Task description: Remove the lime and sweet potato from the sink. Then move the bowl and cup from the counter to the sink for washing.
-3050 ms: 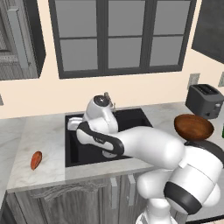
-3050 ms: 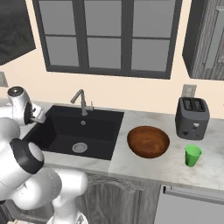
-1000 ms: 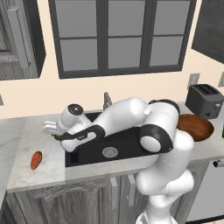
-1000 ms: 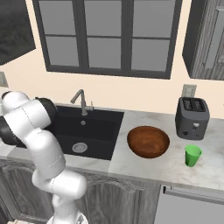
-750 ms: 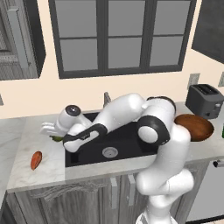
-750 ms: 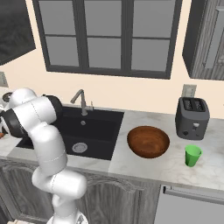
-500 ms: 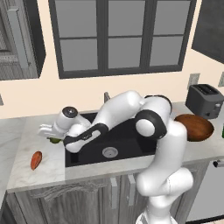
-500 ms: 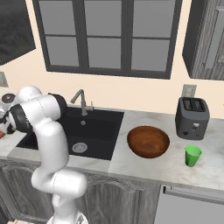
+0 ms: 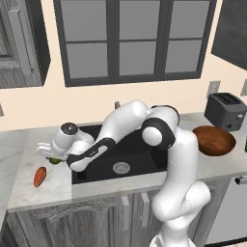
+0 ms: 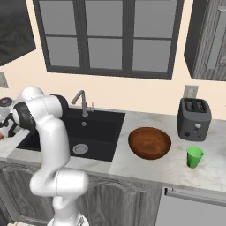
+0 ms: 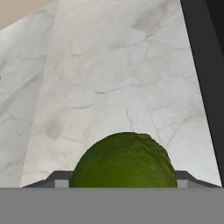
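Note:
My gripper [image 9: 49, 153] is shut on the lime [image 9: 56, 160], a yellow-green ball held low over the counter [image 9: 21, 159] just left of the sink [image 9: 137, 155]. In the hand view the lime [image 11: 124, 161] bulges between the fingertips [image 11: 59, 177], with marbled counter [image 11: 109, 65] beyond it. The orange-red sweet potato [image 9: 39, 176] lies on the counter a little in front of the lime. Right of the sink sits the brown wooden bowl [image 10: 149, 142], and the green cup [image 10: 194, 156] stands further right near the counter's front.
A grey faucet [image 10: 80, 100] rises behind the basin, whose silver drain [image 9: 121, 168] shows in its floor. A dark toaster [image 10: 193, 118] stands at the back right. My white arm [image 9: 120, 126] stretches across the sink's left half.
The arm has swung further left, carrying the lime from the sink's left edge out over the counter. Sweet potato, bowl and cup have not moved.

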You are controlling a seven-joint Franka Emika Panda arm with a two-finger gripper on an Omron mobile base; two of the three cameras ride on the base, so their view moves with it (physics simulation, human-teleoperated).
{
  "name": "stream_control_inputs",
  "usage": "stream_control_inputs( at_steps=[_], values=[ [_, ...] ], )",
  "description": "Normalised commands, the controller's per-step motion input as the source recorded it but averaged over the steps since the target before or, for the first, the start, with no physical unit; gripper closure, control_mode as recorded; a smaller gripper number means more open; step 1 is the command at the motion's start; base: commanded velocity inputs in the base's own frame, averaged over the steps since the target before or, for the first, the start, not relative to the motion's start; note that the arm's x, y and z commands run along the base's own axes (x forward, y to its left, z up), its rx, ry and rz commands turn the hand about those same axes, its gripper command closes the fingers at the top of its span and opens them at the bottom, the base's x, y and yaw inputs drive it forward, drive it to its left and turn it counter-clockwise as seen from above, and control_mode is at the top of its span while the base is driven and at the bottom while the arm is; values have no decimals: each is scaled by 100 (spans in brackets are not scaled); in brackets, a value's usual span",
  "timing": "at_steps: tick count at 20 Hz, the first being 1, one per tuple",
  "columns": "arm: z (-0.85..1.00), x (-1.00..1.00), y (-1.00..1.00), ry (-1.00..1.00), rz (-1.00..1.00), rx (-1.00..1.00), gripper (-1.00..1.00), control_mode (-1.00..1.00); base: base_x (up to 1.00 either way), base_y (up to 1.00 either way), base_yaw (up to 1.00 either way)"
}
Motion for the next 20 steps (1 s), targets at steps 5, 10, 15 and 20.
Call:
stream_control_inputs(
  at_steps=[5, 10, 15, 20],
  values=[
    [-4, 15, 6, 2, -1, -2, 100, -100, 0, 0, 0],
    [-5, 15, 2, 2, -2, -4, 100, -100, 0, 0, 0],
    [-9, 12, 2, 4, -3, -5, 100, -100, 0, 0, 0],
    [-13, 13, 5, 7, -3, -2, 100, -100, 0, 0, 0]
  ],
)
